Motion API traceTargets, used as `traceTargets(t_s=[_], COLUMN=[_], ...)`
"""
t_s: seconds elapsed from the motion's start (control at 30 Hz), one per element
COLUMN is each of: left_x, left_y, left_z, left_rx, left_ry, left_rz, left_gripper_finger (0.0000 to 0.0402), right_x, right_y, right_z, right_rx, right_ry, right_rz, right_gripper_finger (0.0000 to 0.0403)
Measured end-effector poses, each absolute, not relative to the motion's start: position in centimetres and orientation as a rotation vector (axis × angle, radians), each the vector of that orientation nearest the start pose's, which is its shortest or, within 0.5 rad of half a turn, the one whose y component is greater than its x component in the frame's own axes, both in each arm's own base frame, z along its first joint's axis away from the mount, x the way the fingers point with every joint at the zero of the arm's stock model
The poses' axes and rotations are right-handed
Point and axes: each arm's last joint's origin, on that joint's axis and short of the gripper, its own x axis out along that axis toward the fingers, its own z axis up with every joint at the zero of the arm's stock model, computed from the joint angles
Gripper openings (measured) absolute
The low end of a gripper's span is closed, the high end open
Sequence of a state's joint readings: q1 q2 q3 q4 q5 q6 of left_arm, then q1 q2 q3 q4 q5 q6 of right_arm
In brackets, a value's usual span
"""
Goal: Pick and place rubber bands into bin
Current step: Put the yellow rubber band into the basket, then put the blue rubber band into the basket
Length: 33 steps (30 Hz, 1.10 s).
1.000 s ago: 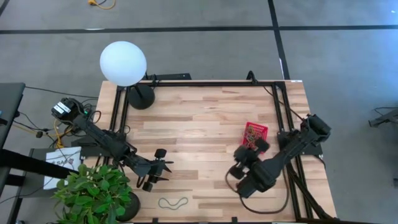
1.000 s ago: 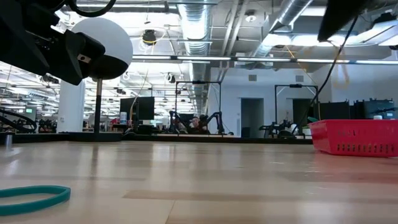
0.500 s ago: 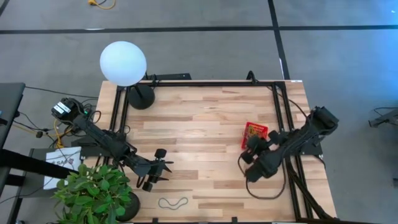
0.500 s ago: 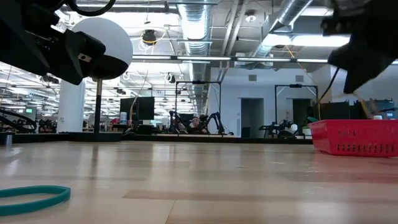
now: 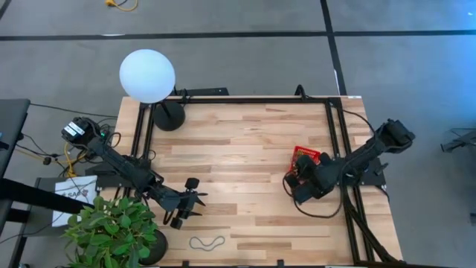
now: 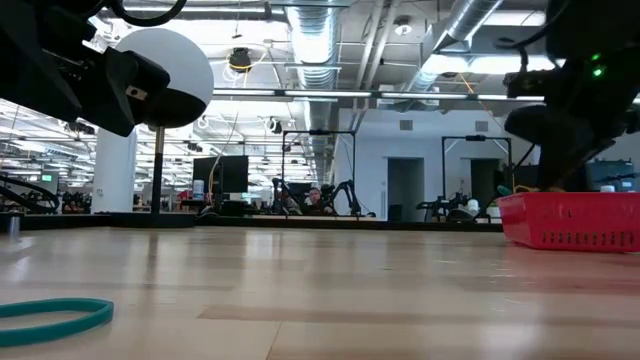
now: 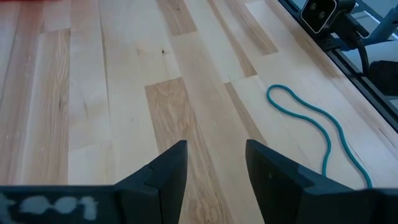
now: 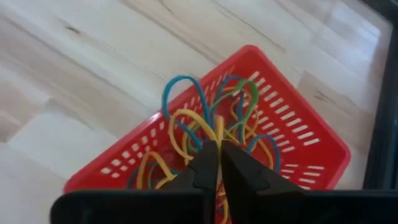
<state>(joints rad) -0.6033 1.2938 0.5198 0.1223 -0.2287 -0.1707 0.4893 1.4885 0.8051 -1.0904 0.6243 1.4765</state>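
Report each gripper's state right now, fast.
Left gripper: open, empty, over bare wood near the thin teal rubber band.
Right gripper: shut on a yellow rubber band, above the small red slotted plastic bin.

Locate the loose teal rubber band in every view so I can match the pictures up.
High view: teal rubber band on the table's near edge, in front of the left gripper.
Low view: bottom-left corner, flat on the wood.
Left wrist view: a long loop beyond the open fingers.
Right wrist view: not in it; only the bin.
Shared landmark: the globe lamp, also in the low view.
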Motion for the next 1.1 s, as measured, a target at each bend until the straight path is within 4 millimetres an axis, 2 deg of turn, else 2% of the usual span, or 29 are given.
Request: traceTargets(t_s=[0.27,0.47,0.67,0.87,0.97,1.1], left_x=[20.2,20.2,20.2,20.2,20.1,19.7], left_y=[-13.1,-13.1,-13.1,-13.2,-13.5,-14.1], left_z=[17.1,17.1,17.1,17.1,17.1,17.1], left_rx=[0.095,0.094,0.094,0.058,0.011,-0.040], left_ry=[0.627,0.628,0.628,0.638,0.658,0.674], left_rz=[-0.305,-0.305,-0.305,-0.319,-0.381,-0.446], left_gripper_finger=[0.0153,0.0153,0.0153,0.0153,0.0153,0.0153], right_x=[20.0,20.2,20.4,21.2,21.9,23.4], right_y=[7.2,7.0,7.9,9.8,10.8,12.6], right_z=[15.2,14.9,17.7,21.0,21.4,21.0], right_rx=[0.281,0.275,0.308,0.406,0.455,0.462], right_ry=[1.184,1.195,1.152,1.051,1.004,0.946], right_rz=[-1.092,-1.109,-1.045,-0.910,-0.837,-0.667], right_gripper_finger=[0.0066,0.0097,0.0113,0.0113,0.0112,0.0113])
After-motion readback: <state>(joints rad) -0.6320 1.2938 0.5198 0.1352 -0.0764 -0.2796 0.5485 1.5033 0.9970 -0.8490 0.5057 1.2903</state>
